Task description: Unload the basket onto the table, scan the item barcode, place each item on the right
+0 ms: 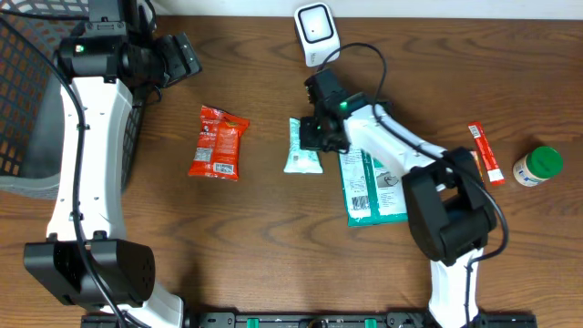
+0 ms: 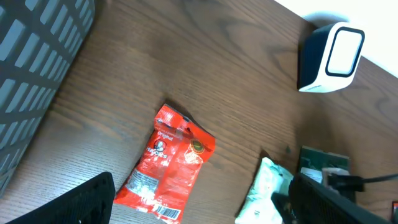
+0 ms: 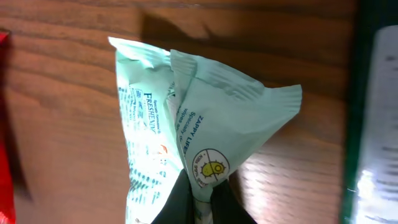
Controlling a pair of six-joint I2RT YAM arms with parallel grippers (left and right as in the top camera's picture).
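A mint-green wipes packet (image 1: pixel 299 155) lies on the wooden table, just left of the table's middle. My right gripper (image 1: pixel 321 132) is shut on the packet's right edge. In the right wrist view the crumpled packet (image 3: pixel 211 112) is pinched between the dark fingertips (image 3: pixel 180 205) of that gripper (image 3: pixel 202 198) at the bottom. The white barcode scanner (image 1: pixel 314 27) stands at the back, beyond the packet, and also shows as the scanner (image 2: pixel 333 56) in the left wrist view. My left gripper (image 1: pixel 178 56) hangs open at the back left, its fingers (image 2: pixel 81 202) wide apart above the table with nothing between them.
A red snack packet (image 1: pixel 219 141) lies left of the mint one, its barcode facing up. A green-and-white pouch (image 1: pixel 369 187) lies under the right arm. A red stick sachet (image 1: pixel 485 153) and a green-lidded jar (image 1: pixel 537 166) sit at the right. A dark basket (image 1: pixel 23 91) fills the left edge.
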